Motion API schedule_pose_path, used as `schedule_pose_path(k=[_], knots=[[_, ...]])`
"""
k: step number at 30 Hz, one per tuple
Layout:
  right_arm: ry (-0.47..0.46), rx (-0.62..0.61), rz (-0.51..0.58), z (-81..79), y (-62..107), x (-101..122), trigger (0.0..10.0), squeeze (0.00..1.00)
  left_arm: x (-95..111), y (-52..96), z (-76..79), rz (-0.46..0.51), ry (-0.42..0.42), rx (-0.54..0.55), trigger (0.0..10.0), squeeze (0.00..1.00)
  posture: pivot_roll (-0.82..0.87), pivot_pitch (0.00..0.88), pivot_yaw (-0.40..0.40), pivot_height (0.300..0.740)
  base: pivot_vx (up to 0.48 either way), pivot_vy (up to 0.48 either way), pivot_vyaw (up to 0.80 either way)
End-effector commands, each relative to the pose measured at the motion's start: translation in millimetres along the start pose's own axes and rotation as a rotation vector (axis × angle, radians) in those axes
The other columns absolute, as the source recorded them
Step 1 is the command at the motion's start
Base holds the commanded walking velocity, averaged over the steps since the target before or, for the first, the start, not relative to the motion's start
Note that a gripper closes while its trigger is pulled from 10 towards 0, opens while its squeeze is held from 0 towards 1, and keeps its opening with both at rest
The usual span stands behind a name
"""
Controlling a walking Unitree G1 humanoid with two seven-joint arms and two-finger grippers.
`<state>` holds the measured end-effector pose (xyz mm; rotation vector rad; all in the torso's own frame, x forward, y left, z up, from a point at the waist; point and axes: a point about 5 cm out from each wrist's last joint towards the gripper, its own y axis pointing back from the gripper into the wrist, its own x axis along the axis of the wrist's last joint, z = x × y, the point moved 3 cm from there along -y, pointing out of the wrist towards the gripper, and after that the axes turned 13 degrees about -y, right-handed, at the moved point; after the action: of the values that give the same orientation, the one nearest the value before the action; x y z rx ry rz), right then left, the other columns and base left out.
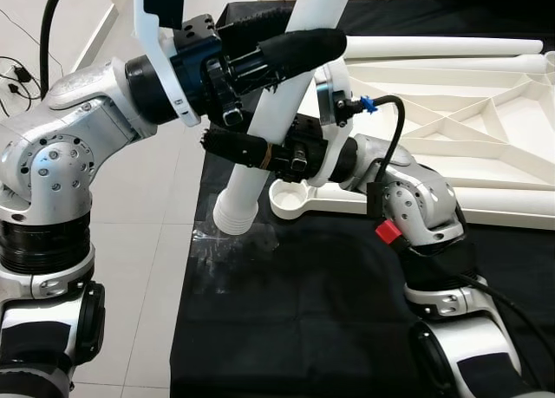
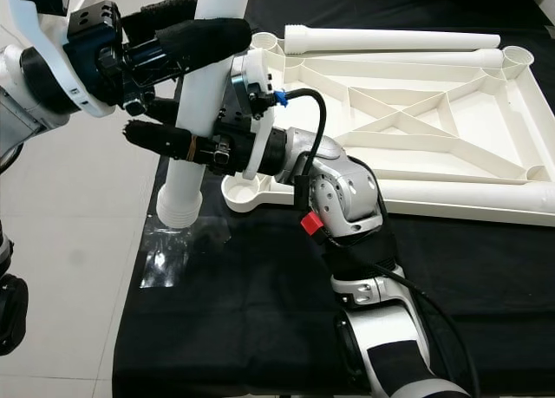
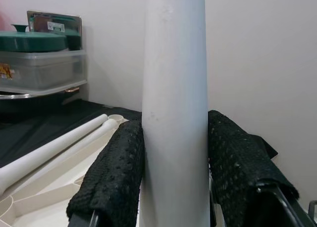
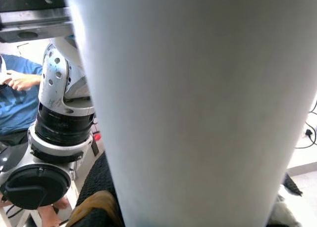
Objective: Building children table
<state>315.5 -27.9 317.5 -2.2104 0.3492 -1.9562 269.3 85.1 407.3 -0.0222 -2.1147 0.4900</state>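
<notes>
A long white table leg (image 1: 276, 112) hangs tilted over the left edge of the black-covered table (image 1: 303, 311), ribbed lower end (image 1: 232, 216) just above the cloth. My left gripper (image 1: 290, 38) is shut on its upper part, one black finger (image 3: 111, 182) on each side. My right gripper (image 1: 260, 151) is shut on the leg lower down, one finger (image 2: 165, 140) showing in front. The white tabletop (image 1: 486, 212) lies upside down on the cloth; its empty corner socket (image 1: 290, 200) sits just right of the leg's lower end.
Two more white legs (image 1: 434, 47) lie along the far side of the tabletop. White floor tiles (image 1: 156, 199) lie beyond the table's left edge. A person in a blue top (image 4: 15, 103) sits behind my body. Storage boxes (image 3: 39, 59) stand at the back.
</notes>
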Motion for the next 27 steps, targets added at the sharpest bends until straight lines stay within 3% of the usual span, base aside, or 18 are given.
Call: schedule_pose_path(k=[1,2,3,6,8,11,13,14,15,16,18,20,23,24,25,27], knots=[[0.008,-0.092,0.046,9.5,7.3,4.7,0.0,0.00,9.0,-7.5,17.9,0.039,0.012,-0.111,0.7,0.00,0.08,0.274,0.031,0.740,0.000,0.000,0.00],[0.008,-0.092,0.046,9.5,7.3,4.7,0.0,0.00,9.0,-7.5,17.9,0.039,0.012,-0.111,0.7,0.00,0.08,0.274,0.031,0.740,0.000,0.000,0.00],[0.032,-0.120,0.034,12.4,9.1,4.4,0.0,0.00,9.0,-5.9,15.4,0.034,0.017,-0.088,10.0,1.00,0.08,0.273,0.030,0.740,0.000,0.000,0.00],[0.068,-0.165,0.006,17.5,11.8,2.8,0.0,0.00,10.8,-3.3,12.0,0.042,0.032,-0.074,10.0,1.00,0.07,0.273,0.029,0.740,0.000,0.000,0.00],[0.159,-0.297,-0.064,33.3,20.0,-0.6,0.0,0.00,25.8,5.0,-2.9,0.103,0.068,-0.023,10.0,1.00,0.07,0.272,0.026,0.740,0.000,0.000,0.00],[0.202,-0.358,-0.090,41.1,25.0,-1.0,0.0,0.00,37.1,11.3,-8.9,0.139,0.078,-0.008,10.0,1.00,0.07,0.271,0.022,0.740,0.000,0.000,0.00],[0.229,-0.434,-0.094,51.5,33.2,1.7,0.0,0.00,58.7,25.9,-15.7,0.189,0.075,0.013,10.0,1.00,0.07,0.270,0.020,0.740,0.000,0.000,0.00],[0.229,-0.434,-0.094,51.5,33.2,1.7,0.0,0.00,58.7,25.9,-15.7,0.189,0.075,0.013,10.0,1.00,0.07,0.270,0.020,0.740,0.000,0.000,0.00],[0.235,-0.485,-0.074,57.7,39.0,6.9,0.0,0.00,71.4,38.6,-18.3,0.208,0.061,0.042,10.0,1.00,0.08,0.271,0.019,0.740,0.000,0.000,0.00],[0.235,-0.485,-0.074,57.7,39.0,6.9,0.0,0.00,71.4,38.6,-18.3,0.208,0.061,0.042,10.0,1.00,0.08,0.271,0.019,0.740,0.000,0.000,0.00],[0.244,-0.556,-0.040,65.2,48.8,14.9,0.0,0.00,82.4,57.3,-18.5,0.208,0.039,0.100,10.0,1.00,0.09,0.269,0.016,0.740,0.000,0.000,0.00],[0.244,-0.556,-0.040,65.2,48.8,14.9,0.0,0.00,82.4,57.3,-18.5,0.208,0.039,0.100,10.0,1.00,0.09,0.269,0.016,0.740,0.000,0.000,0.00],[0.238,-0.588,0.001,68.5,56.4,22.3,0.0,0.00,72.6,71.8,-15.2,0.108,0.026,0.184,10.0,1.00,0.10,0.262,0.011,0.740,0.000,0.000,0.00],[0.225,-0.593,0.027,68.8,58.3,25.6,4.7,0.00,58.0,80.1,-9.5,0.031,0.031,0.231,10.0,0.70,0.10,0.258,0.011,0.740,0.000,0.000,0.00],[0.211,-0.587,0.056,68.0,58.7,28.8,10.0,0.00,34.2,89.4,0.0,-0.087,0.040,0.278,10.0,0.00,0.10,0.253,0.008,0.740,0.000,0.000,0.00],[0.190,-0.580,0.089,66.8,58.6,31.5,10.0,0.00,-5.6,102.7,18.3,-0.207,0.116,0.359,10.0,0.00,0.10,0.245,0.007,0.740,0.000,0.000,0.00]])
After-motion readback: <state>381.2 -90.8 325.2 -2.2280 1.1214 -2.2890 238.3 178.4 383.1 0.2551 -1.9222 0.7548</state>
